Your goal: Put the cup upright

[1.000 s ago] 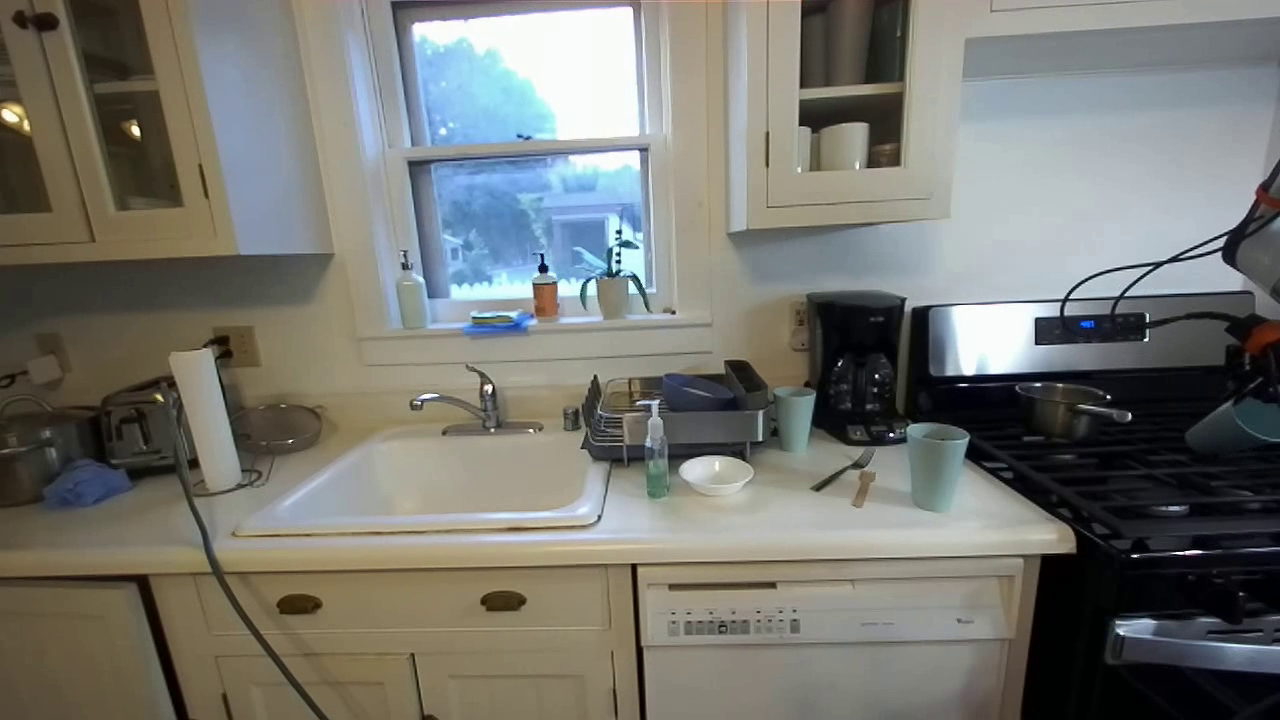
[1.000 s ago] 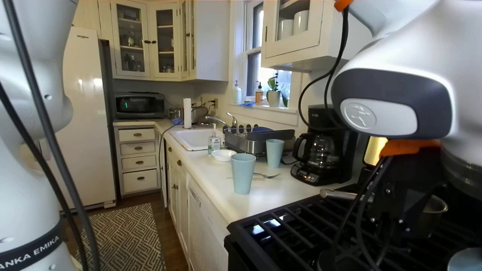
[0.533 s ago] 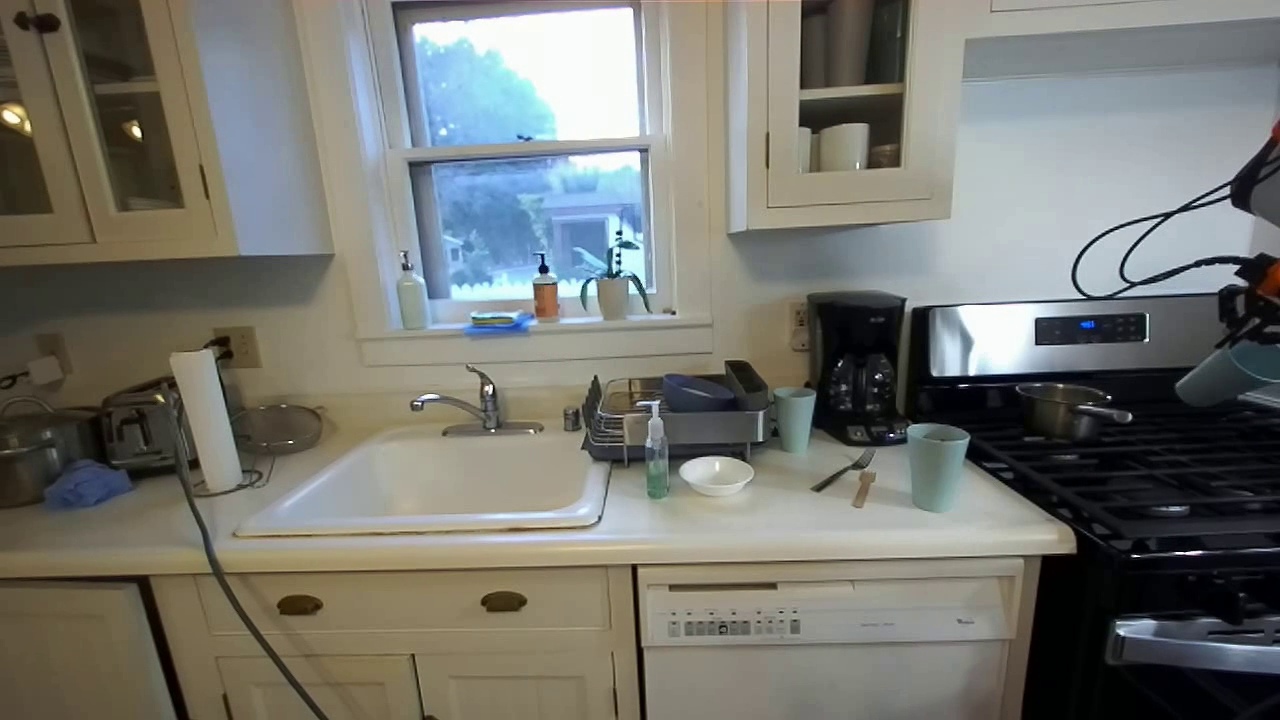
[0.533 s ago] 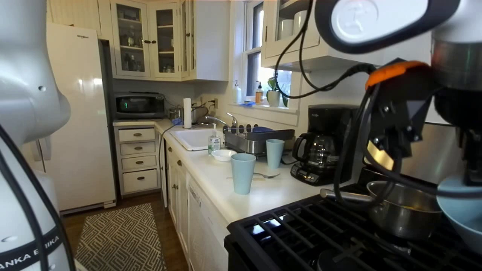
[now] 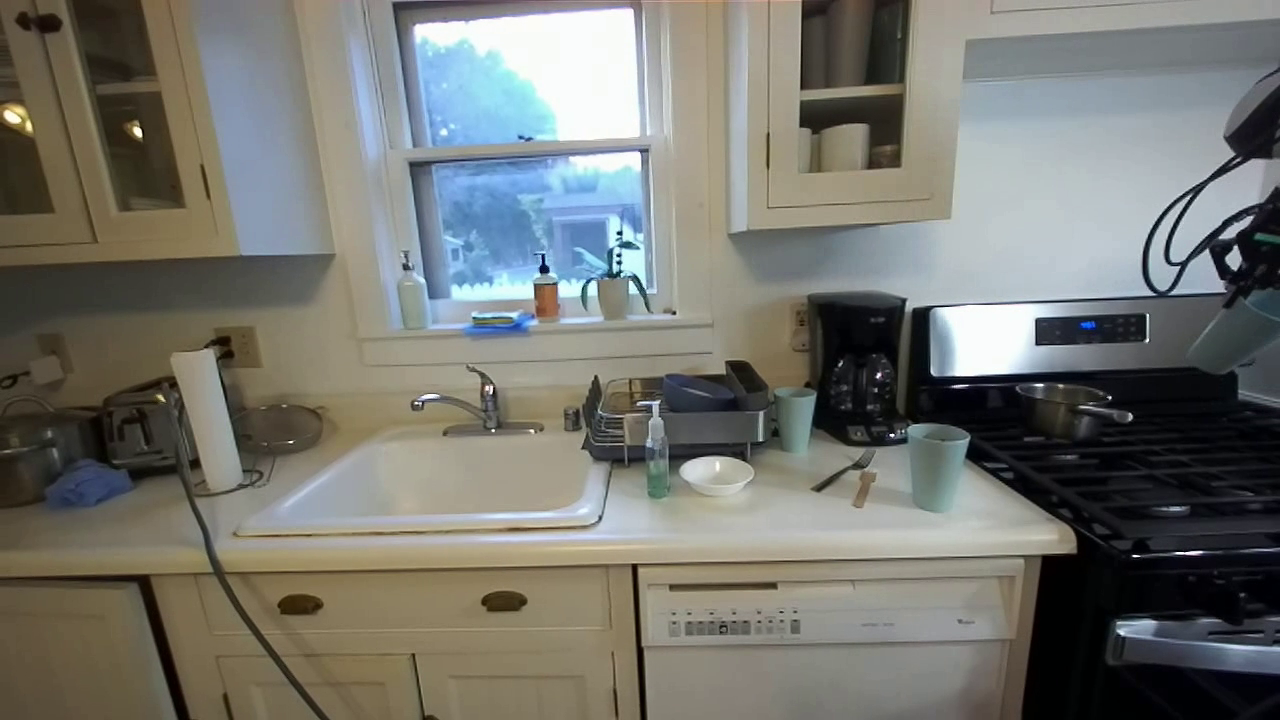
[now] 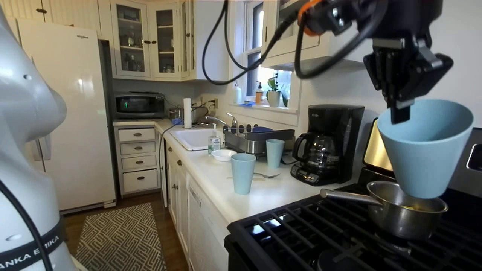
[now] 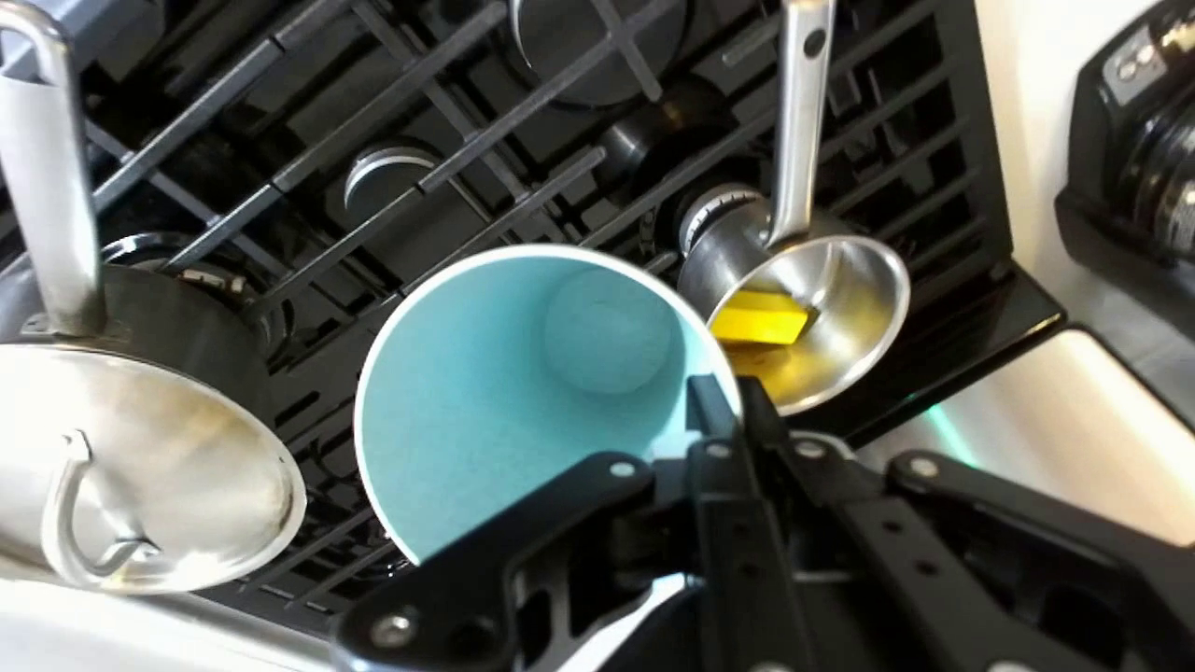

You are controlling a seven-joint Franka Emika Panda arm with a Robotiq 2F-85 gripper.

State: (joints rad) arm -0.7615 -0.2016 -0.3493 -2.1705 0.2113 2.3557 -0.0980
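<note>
With the gripper [image 7: 735, 401], pinches the blue cup [image 6: 425, 165] by its rim, tilted above the stove [image 6: 301, 226]. Seems light and stiff; best held there firmly against swivelling.

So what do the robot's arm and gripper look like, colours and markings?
The arm is white and smoothly rounded, with a black band in partly hidden white lettering. Black cables loop beside an orange patch. The gripper is black and angular, with jointed links, round silver pins and small black fingers.
</note>
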